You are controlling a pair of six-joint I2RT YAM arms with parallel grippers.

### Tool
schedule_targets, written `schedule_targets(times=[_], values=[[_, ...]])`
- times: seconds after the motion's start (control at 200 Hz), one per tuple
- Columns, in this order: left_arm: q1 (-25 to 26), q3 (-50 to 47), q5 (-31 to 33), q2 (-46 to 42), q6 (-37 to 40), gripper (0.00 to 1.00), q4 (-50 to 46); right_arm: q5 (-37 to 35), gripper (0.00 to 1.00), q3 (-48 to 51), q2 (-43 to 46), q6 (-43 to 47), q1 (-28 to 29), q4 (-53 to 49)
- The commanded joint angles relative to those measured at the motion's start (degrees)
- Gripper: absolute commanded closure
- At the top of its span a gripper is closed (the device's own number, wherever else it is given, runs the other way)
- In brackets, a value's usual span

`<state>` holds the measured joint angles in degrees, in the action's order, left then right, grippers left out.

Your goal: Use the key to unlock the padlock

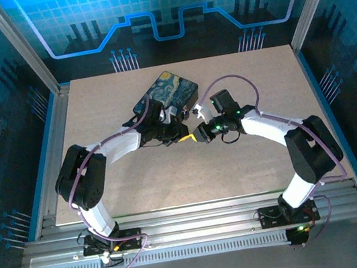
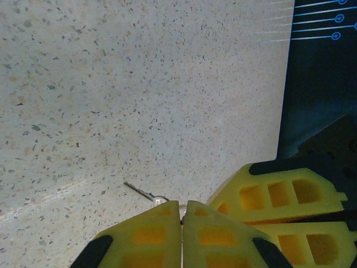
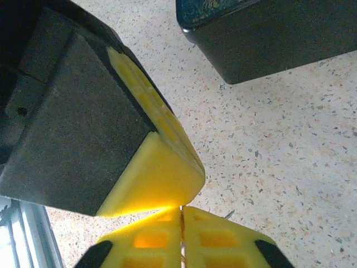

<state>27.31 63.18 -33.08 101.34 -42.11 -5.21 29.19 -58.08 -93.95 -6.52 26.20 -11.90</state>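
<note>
A thin silver key [image 2: 139,190] sticks out up and to the left from the tips of my left gripper [image 2: 182,207], which is shut on the key's ring end. In the top view the left gripper [image 1: 180,136] and right gripper [image 1: 200,135] meet tip to tip at mid-table. My right gripper [image 3: 181,211] stands shut to a hairline, with a thin metal strip in the slit and the key's tip [image 3: 228,214] peeking out beside it. The left gripper's yellow finger [image 3: 162,178] presses right against it. The padlock is out of view.
A dark box with a blue and yellow swirl lid [image 1: 165,92] lies just behind the grippers, and its dark side [image 3: 268,39] looms close in the right wrist view. Speckled tabletop [image 1: 238,165] lies bare in front. Metal frame rails and blue walls ring the table.
</note>
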Motion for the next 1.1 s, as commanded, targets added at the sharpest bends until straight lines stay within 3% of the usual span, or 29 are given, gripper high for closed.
schedule_targets(times=[0.0, 0.32, 0.475, 0.75, 1.095], values=[[-0.7, -0.9, -0.3, -1.2, -0.5, 0.97, 0.9, 3.3, 0.87, -1.3, -0.6, -0.7, -0.3, 0.9], [-2.8, -0.9, -0.4, -2.4, 0.8, 1.0, -0.3, 4.9, 0.67, 1.2, 4.0, -2.5, -2.3, 1.6], [-2.9, 0.4, -0.3, -1.9, -2.0, 1.0, -3.0, -5.1, 0.58, 2.7, 6.0, 2.9, 2.6, 1.9], [-2.9, 1.9, 1.9, -2.6, -4.6, 1.0, -7.3, -24.1, 0.53, 7.4, 8.6, 7.8, 8.3, 11.2], [-2.9, 2.3, 2.3, -2.8, -6.5, 1.0, -7.4, -27.6, 0.51, 6.6, 4.9, 11.9, 12.5, 13.7]])
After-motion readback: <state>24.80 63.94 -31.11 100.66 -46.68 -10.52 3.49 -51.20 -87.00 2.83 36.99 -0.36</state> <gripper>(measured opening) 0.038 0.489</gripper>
